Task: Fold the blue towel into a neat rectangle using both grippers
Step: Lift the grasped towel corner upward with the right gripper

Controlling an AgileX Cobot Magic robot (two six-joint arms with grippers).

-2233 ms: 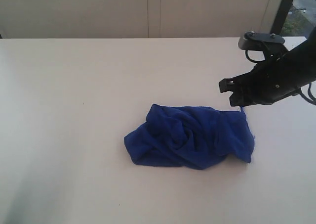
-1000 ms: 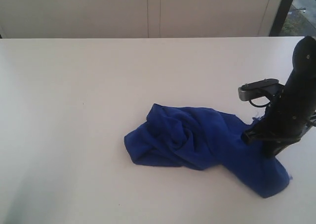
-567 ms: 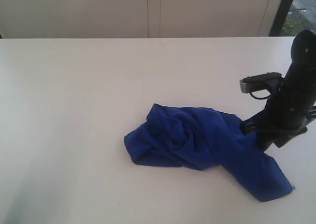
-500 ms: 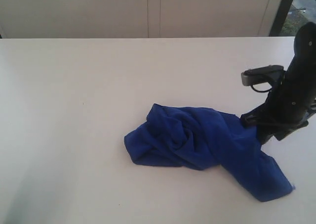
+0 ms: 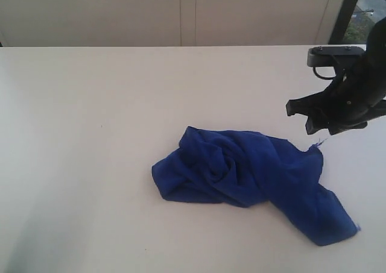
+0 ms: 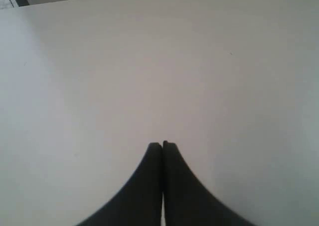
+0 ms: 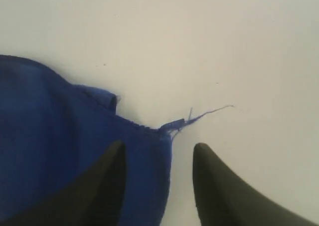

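**Towel crumpled, flattening not yet done**

The blue towel [image 5: 241, 176] lies on the white counter [image 5: 90, 134], a little right of the middle. Most of it is a bunched, twisted heap, and one flatter flap runs out toward the near right. No straight edge or square corner is laid out, so I judge the job to be at the spreading stage, before any fold.

The right pincer [image 5: 300, 117] hangs above the cloth's far right corner with its jaws apart and nothing in them. Its wrist view shows that corner below the gap, with a frayed thread [image 7: 204, 113] trailing onto bare counter. The left pincer [image 6: 162, 146] is closed and empty over bare counter, and no towel appears in its view.

The next move probably calls for a fresh grip on a corner, with the left arm brought in to take another so the cloth can be drawn flat.

The towel looks soft, thick and matt, and it holds deep rounded creases. The counter is smooth and hard.
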